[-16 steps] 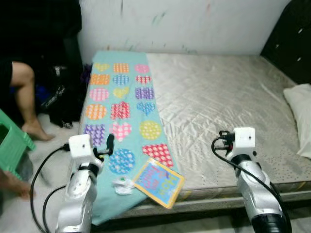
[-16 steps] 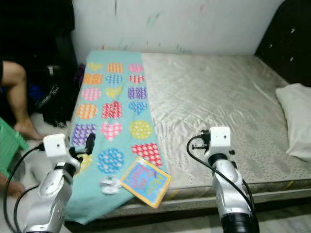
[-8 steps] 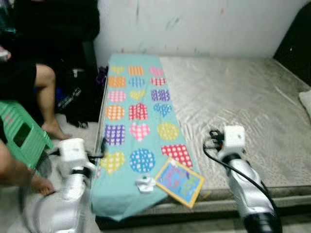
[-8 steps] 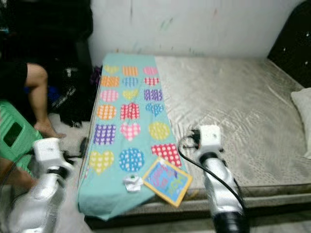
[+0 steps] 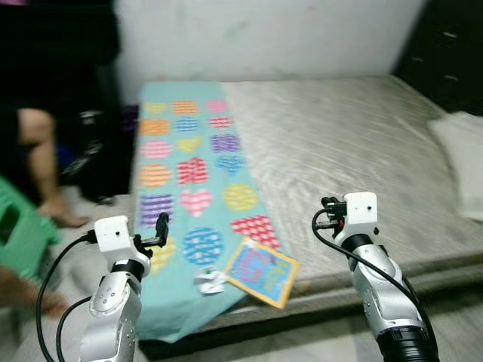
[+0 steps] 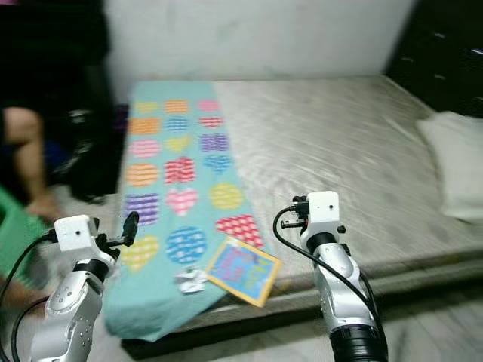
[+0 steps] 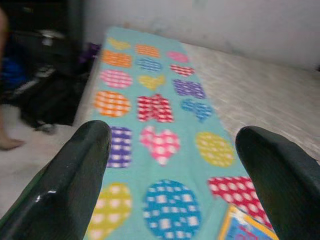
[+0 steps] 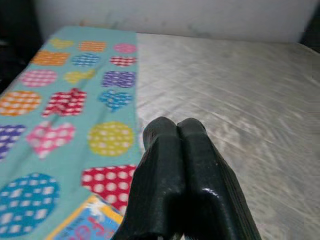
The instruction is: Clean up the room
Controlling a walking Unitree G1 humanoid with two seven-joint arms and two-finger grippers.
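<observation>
A wide bed (image 5: 355,151) with a quilted beige mattress stands against a pale, scuffed wall (image 5: 256,38). A dark headboard (image 5: 445,53) rises on the right side. On the left lies a light floor (image 5: 75,226), with a green plastic stool (image 5: 19,237) near dark bags (image 6: 83,162) in shadow. The light is soft and even.

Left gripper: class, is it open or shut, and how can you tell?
Open. In the left wrist view the left gripper has its two black fingers wide apart, with the patterned blanket showing between them.
</observation>
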